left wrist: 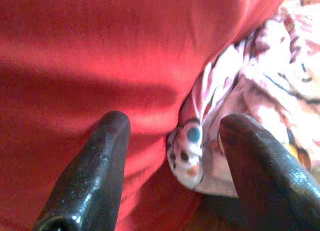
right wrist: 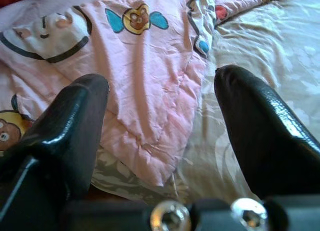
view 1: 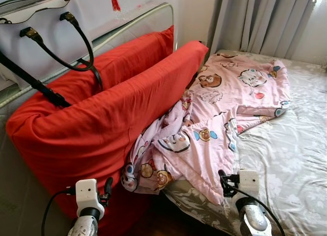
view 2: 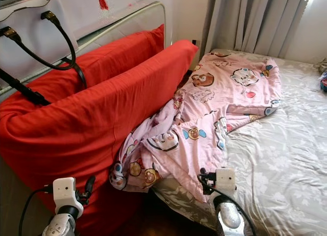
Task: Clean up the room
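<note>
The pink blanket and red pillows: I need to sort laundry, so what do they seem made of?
The pink blanket looks like thin, soft printed cotton or a blend: matte, finely creased, with cartoon animals. The red pillows seem cased in plain woven fabric, matte and smooth, faintly wrinkled. The exact fibre cannot be told.

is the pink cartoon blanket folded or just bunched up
Bunched up: the pink cartoon-print quilted blanket lies crumpled, one corner hanging off the bed edge beside the red pillow.

Rumpled pink blanket (view 1: 219, 113) across bed (view 1: 291, 159)

Sunlit grey curtains (view 1: 265, 21) hang behind the bed (view 1: 296, 159).
</note>
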Tool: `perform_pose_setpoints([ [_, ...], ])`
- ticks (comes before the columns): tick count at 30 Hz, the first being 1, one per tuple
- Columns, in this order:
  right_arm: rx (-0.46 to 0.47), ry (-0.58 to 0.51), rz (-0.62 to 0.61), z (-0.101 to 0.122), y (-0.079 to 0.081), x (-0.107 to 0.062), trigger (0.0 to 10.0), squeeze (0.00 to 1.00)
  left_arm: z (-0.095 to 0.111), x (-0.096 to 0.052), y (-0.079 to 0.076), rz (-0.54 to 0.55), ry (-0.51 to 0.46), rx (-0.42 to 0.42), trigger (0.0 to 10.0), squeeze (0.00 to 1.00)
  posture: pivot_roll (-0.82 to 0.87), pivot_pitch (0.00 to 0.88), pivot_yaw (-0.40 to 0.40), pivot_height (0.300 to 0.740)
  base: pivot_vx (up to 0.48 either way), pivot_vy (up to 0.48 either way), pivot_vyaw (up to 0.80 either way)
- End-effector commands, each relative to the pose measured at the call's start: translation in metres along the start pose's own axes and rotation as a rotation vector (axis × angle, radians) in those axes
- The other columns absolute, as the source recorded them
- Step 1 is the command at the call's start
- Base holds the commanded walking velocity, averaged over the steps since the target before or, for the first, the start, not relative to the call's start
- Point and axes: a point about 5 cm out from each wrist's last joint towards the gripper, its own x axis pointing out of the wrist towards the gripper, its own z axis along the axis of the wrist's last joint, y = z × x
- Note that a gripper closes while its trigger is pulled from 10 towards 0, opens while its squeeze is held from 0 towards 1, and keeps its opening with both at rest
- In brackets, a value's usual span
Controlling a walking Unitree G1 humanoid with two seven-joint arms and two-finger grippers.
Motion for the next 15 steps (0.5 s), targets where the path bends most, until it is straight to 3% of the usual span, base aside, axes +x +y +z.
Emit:
perform_pose_setpoints([
  [1,-0.005,0.006,0.007,0.0012,0.0028,0.0017,10.0,0.00,0.0027,0.0019,0.0018,0.002,0.002,-0.011,10.0,0.00,-0.07,0.027,0.041,0.715,0.000,0.000,0.00],
  [7,0.008,-0.026,0.019,0.0019,0.0073,-0.0003,10.0,0.00,0.0012,0.0008,0.0045,0.012,0.013,-0.006,10.0,0.00,-0.06,0.046,0.045,0.710,0.000,0.000,0.00],
  [15,-0.010,0.008,0.023,-0.0036,0.0100,-0.0019,10.0,0.00,0.0017,-0.0012,0.0041,0.011,0.013,-0.001,10.0,0.00,-0.05,0.067,0.038,0.710,0.000,0.000,0.00],
])
